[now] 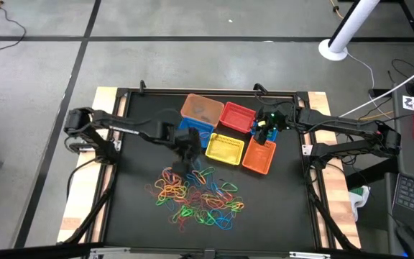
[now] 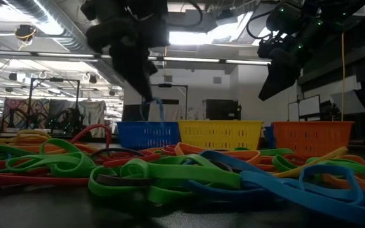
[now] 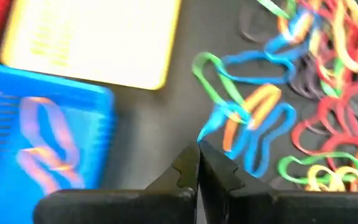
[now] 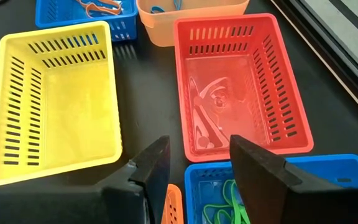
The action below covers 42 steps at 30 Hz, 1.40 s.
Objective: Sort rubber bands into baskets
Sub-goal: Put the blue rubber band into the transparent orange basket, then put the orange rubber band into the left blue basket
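A tangle of coloured rubber bands (image 1: pixel 196 194) lies on the black table, nearer its front edge than the baskets. Behind it stand the baskets: tan-orange (image 1: pixel 201 109), red (image 1: pixel 237 116), yellow (image 1: pixel 225 149), orange (image 1: pixel 259 156) and two blue ones (image 1: pixel 192 134) (image 4: pixel 328 171). My left gripper (image 1: pixel 185 155) hangs over the pile's far edge, shut on a thin blue rubber band (image 2: pixel 157 113). My right gripper (image 4: pixel 197 165) is open above the red basket (image 4: pixel 238 81) and the blue one beside it, holding nothing. My left gripper pinches one blue rubber band (image 3: pixel 209 127) between its two shut fingertips, coming from above and slanting down. The band hangs as a narrow loop below the fingers (image 2: pixel 147 95). Whether its lower end is free of the pile, I cannot tell.
The red basket holds a few red bands (image 4: pixel 204 118). The blue basket near my left gripper (image 3: pixel 42 143) holds some bands too. The yellow basket (image 4: pixel 55 106) shows nothing inside. Wooden table edges (image 1: pixel 106 101) flank the black mat.
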### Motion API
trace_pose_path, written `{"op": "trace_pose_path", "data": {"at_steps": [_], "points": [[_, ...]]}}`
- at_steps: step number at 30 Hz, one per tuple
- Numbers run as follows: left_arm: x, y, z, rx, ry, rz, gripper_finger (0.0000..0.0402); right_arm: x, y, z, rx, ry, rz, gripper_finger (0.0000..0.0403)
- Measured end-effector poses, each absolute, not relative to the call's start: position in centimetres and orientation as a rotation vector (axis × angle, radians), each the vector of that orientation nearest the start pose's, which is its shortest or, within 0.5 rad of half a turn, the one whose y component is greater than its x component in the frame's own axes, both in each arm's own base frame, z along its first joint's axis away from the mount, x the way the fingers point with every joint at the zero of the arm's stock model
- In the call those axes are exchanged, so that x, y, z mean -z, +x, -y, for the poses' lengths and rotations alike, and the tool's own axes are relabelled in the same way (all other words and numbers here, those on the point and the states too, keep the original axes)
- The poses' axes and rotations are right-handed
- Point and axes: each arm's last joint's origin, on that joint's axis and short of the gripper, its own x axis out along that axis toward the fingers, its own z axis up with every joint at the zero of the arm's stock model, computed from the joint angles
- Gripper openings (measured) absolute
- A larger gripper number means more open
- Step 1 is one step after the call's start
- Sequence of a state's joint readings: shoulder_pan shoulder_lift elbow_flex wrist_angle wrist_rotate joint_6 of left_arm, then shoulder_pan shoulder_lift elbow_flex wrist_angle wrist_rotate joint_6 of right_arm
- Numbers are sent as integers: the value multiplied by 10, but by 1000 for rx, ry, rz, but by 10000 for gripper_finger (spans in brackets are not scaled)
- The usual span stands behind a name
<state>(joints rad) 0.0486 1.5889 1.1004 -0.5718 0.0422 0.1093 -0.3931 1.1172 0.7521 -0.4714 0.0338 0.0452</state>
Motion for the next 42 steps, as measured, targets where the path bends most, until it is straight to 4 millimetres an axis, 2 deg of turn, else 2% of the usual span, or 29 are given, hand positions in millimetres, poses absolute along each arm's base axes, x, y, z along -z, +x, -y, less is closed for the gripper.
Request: {"op": "trace_pose_path", "data": {"at_steps": [5, 10, 15, 22, 26, 29, 36, 42], "points": [[-246, 312, -44, -83, 86, -914, 1, -238, 202, 85, 421, 192, -819, 168], [-262, 313, -83, -232, 152, -758, 1, -238, 202, 85, 421, 192, -817, 168], [-271, 311, -121, -327, 252, -651, 1, -238, 202, 85, 421, 192, -817, 168], [-275, 296, -161, -460, 238, -619, 1, -238, 202, 85, 420, 192, -817, 168], [-274, 290, -173, -510, 182, -619, 10, -238, 203, 85, 421, 192, -816, 168], [-272, 287, -178, -548, 130, -615, 35, -238, 203, 85, 421, 192, -816, 168], [-269, 287, -181, -572, 65, -609, 103, -238, 203, 85, 421, 192, -815, 168], [-269, 288, -180, -602, -41, -578, 121, -238, 203, 85, 421, 192, -815, 168]]}}
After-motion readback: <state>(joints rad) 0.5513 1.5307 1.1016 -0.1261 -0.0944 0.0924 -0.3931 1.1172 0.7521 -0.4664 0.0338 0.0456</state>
